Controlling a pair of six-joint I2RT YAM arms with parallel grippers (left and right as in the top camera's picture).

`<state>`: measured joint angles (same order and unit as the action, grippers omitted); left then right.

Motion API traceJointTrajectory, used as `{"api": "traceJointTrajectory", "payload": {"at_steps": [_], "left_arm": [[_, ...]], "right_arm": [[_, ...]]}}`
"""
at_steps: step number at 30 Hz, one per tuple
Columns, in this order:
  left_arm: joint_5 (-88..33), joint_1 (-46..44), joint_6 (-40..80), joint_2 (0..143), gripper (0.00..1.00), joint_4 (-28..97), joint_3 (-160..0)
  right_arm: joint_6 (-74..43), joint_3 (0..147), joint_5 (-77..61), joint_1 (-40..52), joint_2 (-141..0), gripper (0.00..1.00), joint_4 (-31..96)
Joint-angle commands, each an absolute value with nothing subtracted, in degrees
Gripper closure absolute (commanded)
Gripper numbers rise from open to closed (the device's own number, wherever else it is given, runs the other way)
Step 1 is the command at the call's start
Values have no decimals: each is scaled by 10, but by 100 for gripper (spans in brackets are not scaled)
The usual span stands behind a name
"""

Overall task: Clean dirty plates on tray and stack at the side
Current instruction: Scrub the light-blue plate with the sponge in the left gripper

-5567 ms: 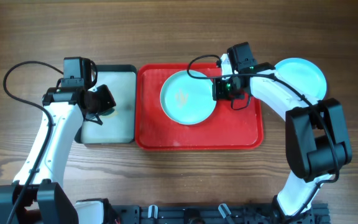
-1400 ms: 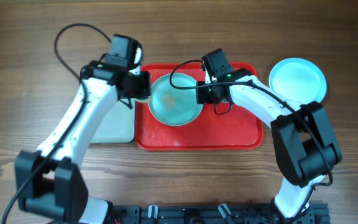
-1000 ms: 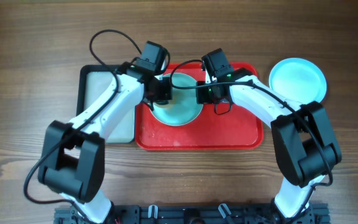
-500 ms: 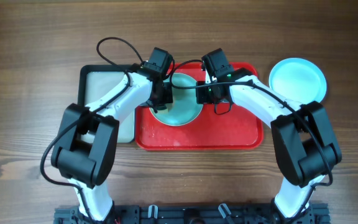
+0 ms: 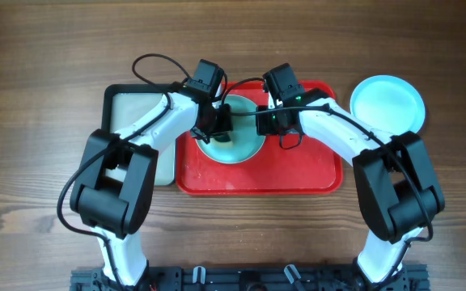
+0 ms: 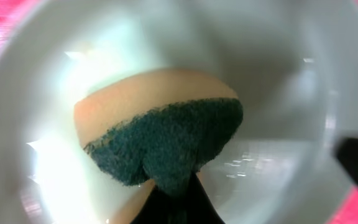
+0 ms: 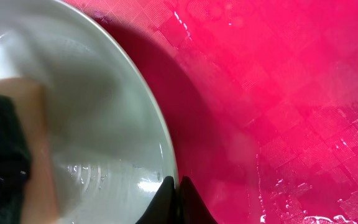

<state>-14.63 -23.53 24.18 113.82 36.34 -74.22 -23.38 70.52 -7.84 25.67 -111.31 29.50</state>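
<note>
A pale aqua plate (image 5: 239,144) is held tilted over the red tray (image 5: 298,174). My right gripper (image 5: 264,122) is shut on the plate's right rim; in the right wrist view the fingertips (image 7: 174,186) pinch the rim of the wet plate (image 7: 73,93) above the tray (image 7: 278,93). My left gripper (image 5: 219,128) is shut on a sponge pressed against the plate's inside. In the left wrist view the gripper (image 6: 173,202) holds the sponge (image 6: 166,137), tan with a dark green scouring face, on the plate (image 6: 291,74). Another pale aqua plate (image 5: 388,103) lies on the table to the right of the tray. No white plate shows.
A black-rimmed tray with a pale inside (image 5: 132,113) stands left of the red tray, partly under my left arm. Water drops lie on the red tray. Wooden table surrounds the trays.
My left arm has swung from the black-rimmed tray over to the plate with the sponge. My right gripper pulled the plate left and tilted it. Over the last half second the sponge shifted slightly right.
</note>
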Motion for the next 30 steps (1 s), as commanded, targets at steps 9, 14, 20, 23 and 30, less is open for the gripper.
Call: {"api": "traceJointTrajectory", "payload": {"at_steps": [9,14,20,23,30], "left_arm": [[-203,-213,227,1056,96,354,-765],[-147,-213,227,991,96,398,-765],[-96,-213,227,1009,96,422,-746],[-93,-213,228,1023,96,406,-725],[-93,-214,228,1070,96,375,-701]], "right_arm": [[-241,701,-90,259,-1113,96,291],[-241,701,-90,259,-1113,96,291],[-242,701,-90,259,-1113,96,290],[-242,701,-90,259,-1113,96,290],[-242,701,-90,259,-1113,96,290]]}}
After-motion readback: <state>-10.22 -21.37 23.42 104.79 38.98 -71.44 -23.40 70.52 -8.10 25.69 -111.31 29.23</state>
